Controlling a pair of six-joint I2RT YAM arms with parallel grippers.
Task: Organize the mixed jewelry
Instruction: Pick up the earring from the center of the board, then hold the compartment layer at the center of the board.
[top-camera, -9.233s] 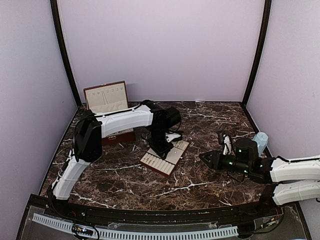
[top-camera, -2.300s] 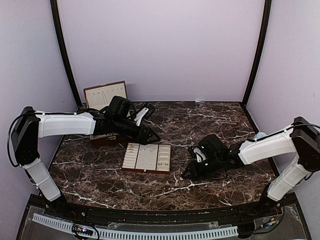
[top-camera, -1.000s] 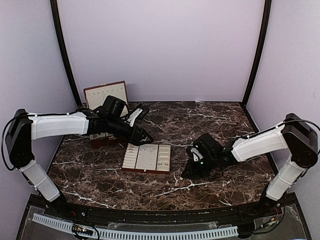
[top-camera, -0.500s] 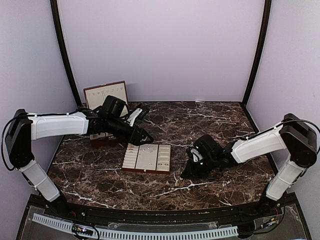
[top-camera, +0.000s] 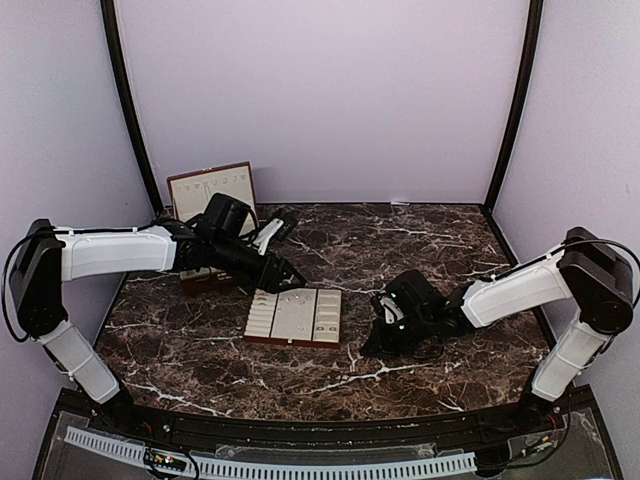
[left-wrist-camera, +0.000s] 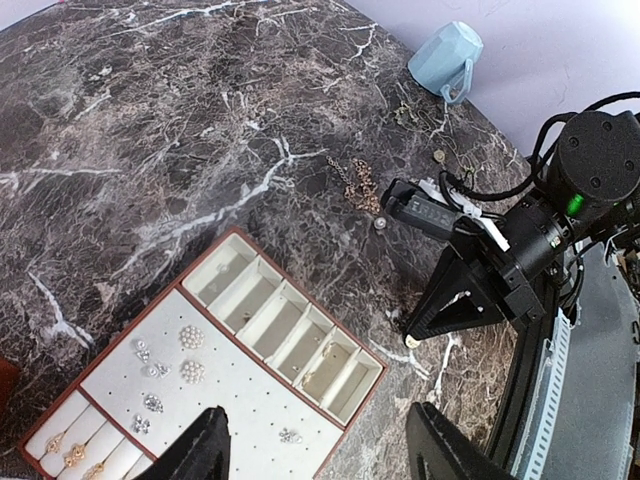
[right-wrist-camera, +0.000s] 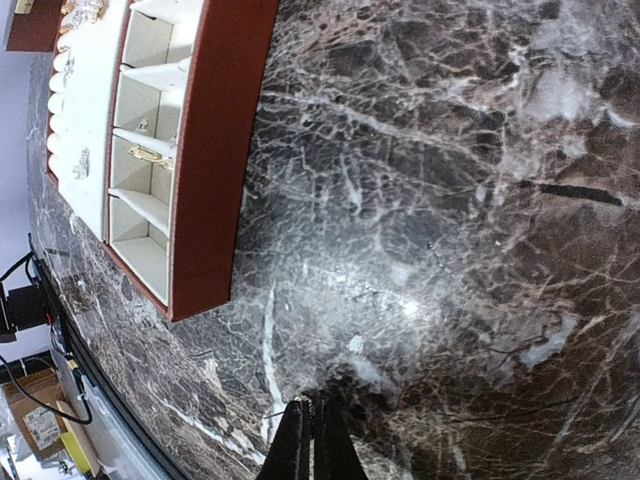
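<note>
Overhead view of a dark marble table (top-camera: 300, 375) w/ two robot arms. The right claw (top-camera: 369, 347) is clenched, fingers pressed together, tip down at the marble just right of the cream slotted tray (top-camera: 290, 341) and apart from it. Can't tell if a tiny piece is pinched (a pale speck lies on the marble near the tip). The left claw (left-wrist-camera: 320, 455) is spread wide and empty, hovering over the tray's flat middle panel.

Mixed jewelry (left-wrist-camera: 186, 355): pearl-like studs and small silvery pieces on that panel, a few in the slots. A gold chain (left-wrist-camera: 358, 185) and more bits lie loose on the marble toward a pale blue mug (left-wrist-camera: 447, 60).

Room: bare marble in front of the tray and btwn tray and chain. A reddish-brown box (top-camera: 212, 192) stands open at back left by the wall; walls close in on L, R and back
</note>
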